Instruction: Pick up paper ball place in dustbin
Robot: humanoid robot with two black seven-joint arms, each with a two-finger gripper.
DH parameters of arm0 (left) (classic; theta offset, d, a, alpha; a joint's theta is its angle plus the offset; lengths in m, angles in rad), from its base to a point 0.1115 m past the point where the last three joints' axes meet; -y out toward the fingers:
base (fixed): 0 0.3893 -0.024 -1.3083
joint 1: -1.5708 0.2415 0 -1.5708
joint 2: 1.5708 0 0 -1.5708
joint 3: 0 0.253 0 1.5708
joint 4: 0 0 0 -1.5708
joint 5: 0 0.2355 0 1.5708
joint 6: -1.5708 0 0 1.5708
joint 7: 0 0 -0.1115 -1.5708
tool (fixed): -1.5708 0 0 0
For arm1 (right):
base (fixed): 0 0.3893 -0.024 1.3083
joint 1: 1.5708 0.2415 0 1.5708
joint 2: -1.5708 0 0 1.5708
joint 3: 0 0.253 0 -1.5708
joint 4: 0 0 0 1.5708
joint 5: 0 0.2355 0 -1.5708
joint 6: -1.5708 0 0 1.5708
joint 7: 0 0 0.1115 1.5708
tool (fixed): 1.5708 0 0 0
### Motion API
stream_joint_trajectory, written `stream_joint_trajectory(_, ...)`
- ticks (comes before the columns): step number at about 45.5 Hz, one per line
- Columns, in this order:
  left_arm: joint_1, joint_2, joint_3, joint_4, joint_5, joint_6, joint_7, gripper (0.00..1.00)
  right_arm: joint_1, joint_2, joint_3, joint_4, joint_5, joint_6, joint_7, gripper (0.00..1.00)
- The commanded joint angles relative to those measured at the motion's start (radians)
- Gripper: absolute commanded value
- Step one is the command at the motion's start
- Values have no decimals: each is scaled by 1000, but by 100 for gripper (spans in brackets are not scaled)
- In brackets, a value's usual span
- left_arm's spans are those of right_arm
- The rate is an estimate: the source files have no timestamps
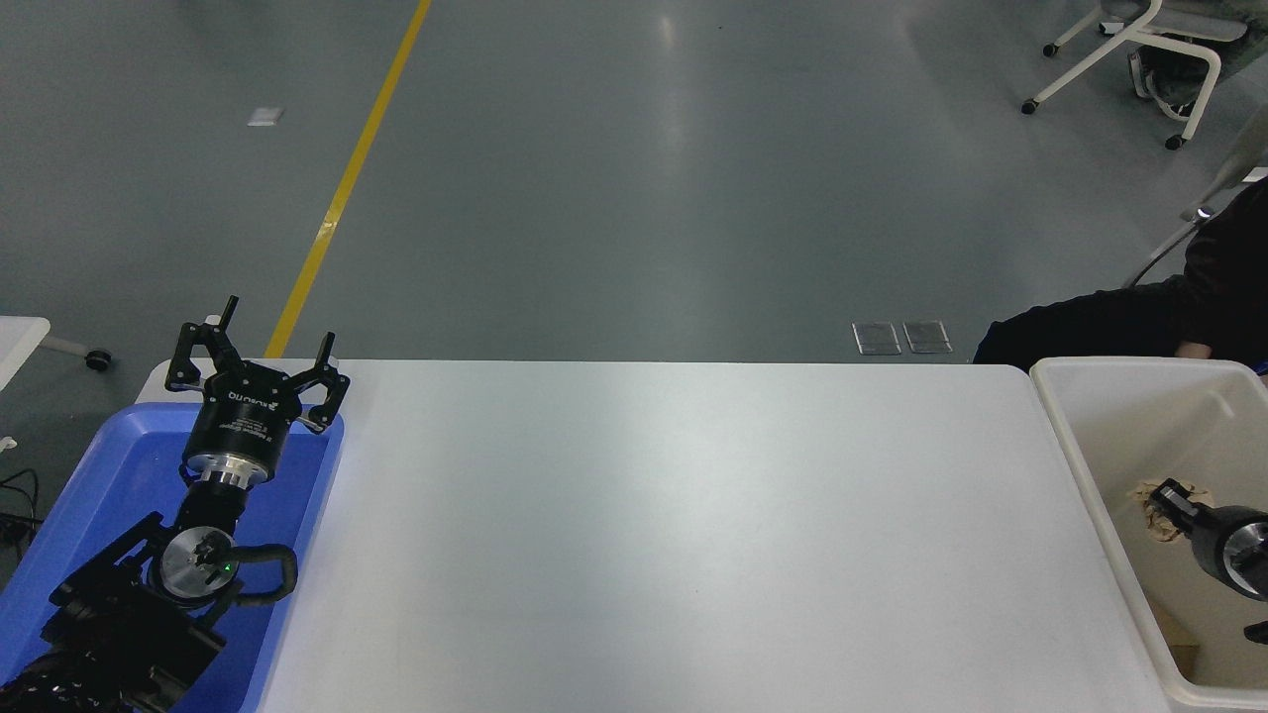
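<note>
The paper ball is a small tan wad at the fingertips of my right gripper. That gripper comes in from the right edge and is letting go of the ball inside the off-white dustbin, which stands at the table's right end. My left gripper is open and empty, parked over the blue tray at the lower left.
A brown scrap lies at the bottom of the dustbin. A person in a dark sleeve sits just behind the bin at the far right. The white table lies between tray and bin.
</note>
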Motion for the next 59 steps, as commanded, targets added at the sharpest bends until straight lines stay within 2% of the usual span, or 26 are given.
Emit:
stream_joint_trajectory(1, -1, 0, 0, 0, 0, 0, 1, 100, 22, 1, -22, -4, -7, 4, 0, 100)
stream_joint_trajectory(10, -1, 0, 2, -1, 0, 0, 1, 100, 126, -18, -94, 18, -11, 8, 3, 100)
stream_joint_trajectory(14, -2, 0, 3, -1, 0, 0, 1, 100, 229, -59, -216, 77, -48, 20, 9, 100)
stream_joint_trajectory(22, -2, 0, 3, -1, 0, -2, 1, 100, 614, -182, -445, 463, -137, 89, 9, 100)
stream_joint_trajectory(24, -2, 0, 3, -1, 0, -2, 1, 100, 812, -218, -520, 679, -227, 142, 3, 100)
stream_joint_trajectory(28, -2, 0, 3, -1, 0, -2, 1, 100, 1020, -209, -595, 879, -283, 217, 2, 100)
stream_joint_trajectory(35, -1, 0, 3, -1, 0, -2, 1, 100, 1313, -153, -645, 1100, -267, 406, 9, 100)
stream_joint_trajectory(40, 1, 0, 2, 0, 0, 0, 1, 100, 1448, -64, -645, 1217, -212, 541, 5, 100)
stream_joint_trajectory(52, 1, 0, 2, 0, 0, 0, 1, 100, 1666, 209, -626, 1357, 64, 650, 2, 100)
stream_joint_trajectory(59, 1, 0, 2, 0, 0, 0, 1, 100, 1748, 341, -596, 1371, 128, 666, 2, 100)
